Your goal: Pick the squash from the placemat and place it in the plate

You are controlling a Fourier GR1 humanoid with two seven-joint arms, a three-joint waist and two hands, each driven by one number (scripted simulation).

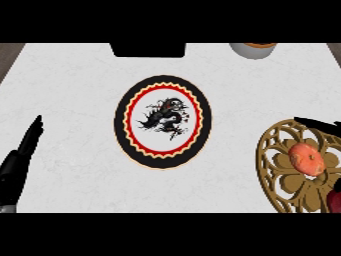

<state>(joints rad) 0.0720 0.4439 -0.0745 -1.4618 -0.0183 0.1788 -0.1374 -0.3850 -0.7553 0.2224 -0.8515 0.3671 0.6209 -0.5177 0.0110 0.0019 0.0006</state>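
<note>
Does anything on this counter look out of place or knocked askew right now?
Nothing stands out. The squash lies on the placemat at the right, the plate sits flat mid-counter with nothing in it, and nothing looks spilled or damaged. The right hand is over the placemat; the left hand rests at the left edge.

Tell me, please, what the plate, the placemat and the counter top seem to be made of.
The plate looks like glazed ceramic: smooth face with a printed dragon and red and gold rings. The placemat looks like carved wood or cut metal: golden-brown openwork, the counter showing through. The counter top looks like pale marble or stone: faint grey veins, matte.
</note>
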